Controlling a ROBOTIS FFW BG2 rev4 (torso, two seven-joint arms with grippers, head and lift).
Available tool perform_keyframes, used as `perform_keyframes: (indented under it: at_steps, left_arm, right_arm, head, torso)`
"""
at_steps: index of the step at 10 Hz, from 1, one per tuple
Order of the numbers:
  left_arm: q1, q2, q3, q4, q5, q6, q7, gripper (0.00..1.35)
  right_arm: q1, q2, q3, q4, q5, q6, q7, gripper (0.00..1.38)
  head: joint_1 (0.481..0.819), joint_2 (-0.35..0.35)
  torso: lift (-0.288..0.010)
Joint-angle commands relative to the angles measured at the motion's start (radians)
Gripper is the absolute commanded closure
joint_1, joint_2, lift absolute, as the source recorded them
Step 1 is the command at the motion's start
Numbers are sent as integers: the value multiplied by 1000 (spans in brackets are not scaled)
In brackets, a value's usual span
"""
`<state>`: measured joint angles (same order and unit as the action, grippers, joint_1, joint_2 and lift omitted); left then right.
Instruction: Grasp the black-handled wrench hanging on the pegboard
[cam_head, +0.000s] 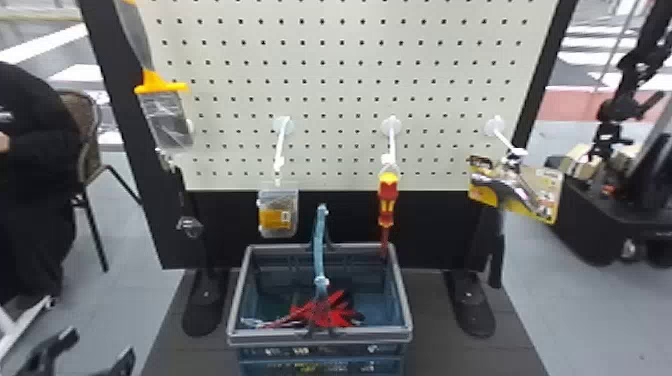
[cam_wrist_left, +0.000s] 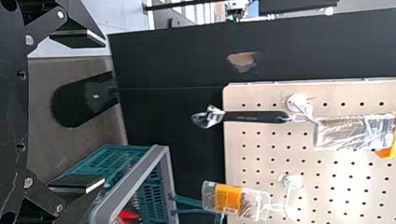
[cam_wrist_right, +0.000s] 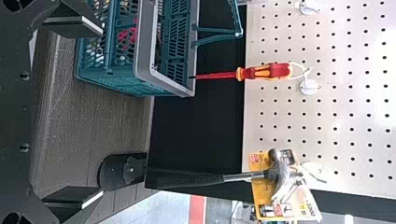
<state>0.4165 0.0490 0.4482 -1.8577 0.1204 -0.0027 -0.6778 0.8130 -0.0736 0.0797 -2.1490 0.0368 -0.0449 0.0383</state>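
The wrench (cam_wrist_left: 254, 116) hangs from a hook at the pegboard's (cam_wrist_left: 261, 154) left edge, its head dangling below the bottom edge; the left tool (cam_wrist_left: 100, 111), fingers apart, sits low and well apart from it; best to straddle the black handle mid-length, clear of the wrapped package (cam_wrist_left: 355, 131) just beside the hook; the right tool (cam_wrist_right: 93, 112) waits, fingers apart.

A red-and-yellow screwdriver (cam_head: 387, 200) hangs from a white hook (cam_head: 391, 131) above a grey-rimmed blue basket (cam_head: 320, 336) holding red tools (cam_head: 325, 314); a carded hammer (cam_head: 517, 189) hangs to its right, a small clear packet (cam_head: 278, 212) to its left.
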Motion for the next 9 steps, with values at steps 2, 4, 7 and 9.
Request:
perform_keyframes:
  at_steps: [2, 4, 7, 9]
  left_arm:
    - [-130, 66, 9, 38, 12, 78, -42, 260]
    - [-259, 137, -14, 119, 51, 159, -118, 263]
    - [-440, 241, -85, 293, 145, 216, -220, 263]
    - [-556, 299, -146, 425, 185, 240, -302, 263]
  right_arm:
    - [-1, 0, 0, 0, 0, 0, 0, 105]
    - [-1, 0, 0, 3, 0, 0, 0, 105]
    - [-5, 0, 0, 5, 0, 0, 0, 105]
    - [-5, 2, 0, 5, -2, 0, 2, 105]
  head:
    - [549, 0]
    - [549, 0]
    - [549, 0]
    - [549, 0]
  torso:
    - [-100]
    - [-100]
    - [-100]
    - [-100]
